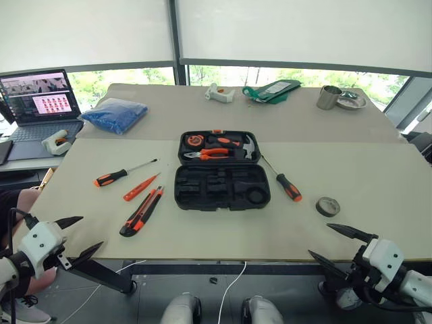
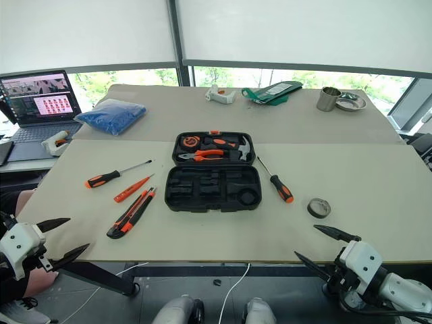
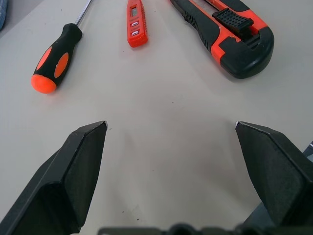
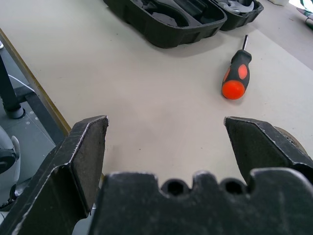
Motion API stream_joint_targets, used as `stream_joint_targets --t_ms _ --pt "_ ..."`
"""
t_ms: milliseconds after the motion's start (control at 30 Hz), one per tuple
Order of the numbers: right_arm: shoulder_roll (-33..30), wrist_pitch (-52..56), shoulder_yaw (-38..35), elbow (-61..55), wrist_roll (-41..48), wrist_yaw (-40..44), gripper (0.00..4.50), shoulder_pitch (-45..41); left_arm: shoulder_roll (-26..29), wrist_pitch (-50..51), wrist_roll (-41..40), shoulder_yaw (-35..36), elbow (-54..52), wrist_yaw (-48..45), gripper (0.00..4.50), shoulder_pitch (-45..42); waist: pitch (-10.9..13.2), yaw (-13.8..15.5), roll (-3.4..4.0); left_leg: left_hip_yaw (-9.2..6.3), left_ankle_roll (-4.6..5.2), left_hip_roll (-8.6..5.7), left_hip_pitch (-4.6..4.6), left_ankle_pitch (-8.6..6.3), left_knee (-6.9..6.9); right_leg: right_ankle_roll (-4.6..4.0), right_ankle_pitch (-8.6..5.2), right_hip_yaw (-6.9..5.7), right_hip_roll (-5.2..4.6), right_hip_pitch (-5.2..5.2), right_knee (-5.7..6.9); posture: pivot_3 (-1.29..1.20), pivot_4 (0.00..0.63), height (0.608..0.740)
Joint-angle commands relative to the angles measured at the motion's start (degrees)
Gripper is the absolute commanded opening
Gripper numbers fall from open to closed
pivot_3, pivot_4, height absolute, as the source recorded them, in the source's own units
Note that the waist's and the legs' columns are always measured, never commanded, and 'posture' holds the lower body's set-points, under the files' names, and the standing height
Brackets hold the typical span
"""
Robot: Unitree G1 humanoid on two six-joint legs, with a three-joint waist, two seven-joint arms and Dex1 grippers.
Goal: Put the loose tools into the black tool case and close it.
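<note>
The black tool case (image 1: 179, 202) lies open in the middle of the table. Its near half has empty moulded slots; its far half holds pliers, a hammer and a tape measure. To its left lie a screwdriver (image 1: 111, 177), a slim orange tester screwdriver (image 1: 140, 188) and a utility knife (image 1: 141, 212). On its right are a second screwdriver (image 1: 287, 185) and a grey tape roll (image 1: 328, 206). My left gripper (image 1: 91, 231) hangs open at the table's front left edge, short of the knife (image 3: 230, 34). My right gripper (image 1: 319, 239) is open at the front right edge, near the tape roll.
On the far half of the table are a blue bag (image 1: 115, 113), a white device (image 1: 219, 93), a green pouch (image 1: 273, 90) and a metal cup (image 1: 329, 97). A laptop (image 1: 42, 101) stands on a side desk at the far left.
</note>
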Motion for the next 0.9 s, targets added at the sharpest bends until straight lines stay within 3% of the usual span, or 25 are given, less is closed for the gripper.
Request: stream_joint_targets --t_ms 33,133,400,533,700,800,900 --pt "-0.3 1.0 0.7 -2.2 2.6 0.3 4.42 -2.0 -0.3 4.8 -5.1 1.6 -1.7 -0.4 4.50 -0.6 0.0 0.0 0.00 0.00 0.00 0.00 0.00 0.00 0.00 0.00 0.00 0.00 0.00 0.00 0.00 0.00 0.150 0.740" --pt "0.8 8.7 3.8 -9.4 9.1 -0.4 4.42 -5.4 -1.7 16.6 -14.1 5.0 -4.4 0.7 4.50 -0.6 0.0 -0.4 -0.03 0.01 0.00 0.04 0.02 0.00 0.00 0.00 0.00 0.04 -0.01 0.01 0.06 0.00 0.150 0.740" --pt "5.6 13.8 3.4 -15.3 16.9 -5.9 4.42 -13.2 -9.2 23.3 -18.9 14.9 -2.0 9.7 4.50 3.2 0.0 -0.4 -0.12 0.08 0.02 0.15 0.08 -0.04 0.00 0.12 0.09 0.01 0.07 0.07 0.06 0.00 0.150 0.740" --pt "6.0 13.8 3.7 -16.2 18.2 -4.4 4.42 -14.4 -9.3 27.1 -19.6 15.0 -2.3 10.8 4.50 2.3 0.0 0.3 -0.36 0.08 0.01 0.13 0.08 -0.07 0.01 0.33 0.19 -0.11 0.10 0.00 0.03 0.00 0.150 0.740" --pt "5.3 14.6 4.2 -15.9 19.7 -1.8 4.42 -16.8 -5.5 36.1 -22.6 12.6 -1.1 14.8 4.50 -10.1 0.0 1.4 -0.42 0.07 -0.05 0.06 0.08 -0.05 0.03 0.00 0.05 -0.12 0.05 0.03 0.06 0.00 0.150 0.740" --pt "5.5 14.6 5.4 -15.5 19.4 -0.1 4.42 -17.4 -2.2 40.7 -21.6 7.7 1.0 14.1 4.50 -19.5 0.0 1.5 -0.46 0.08 -0.10 0.06 0.07 0.00 0.04 0.00 0.09 -0.13 0.11 0.07 0.06 0.00 0.150 0.740" --pt "5.7 14.2 7.3 -15.0 18.1 2.0 4.42 -16.7 0.7 40.7 -15.0 -1.8 8.1 12.7 4.50 -31.1 -0.1 1.3 -0.48 0.13 -0.11 0.02 0.15 0.02 0.04 0.01 0.16 -0.07 0.13 0.13 0.06 0.00 0.150 0.740"
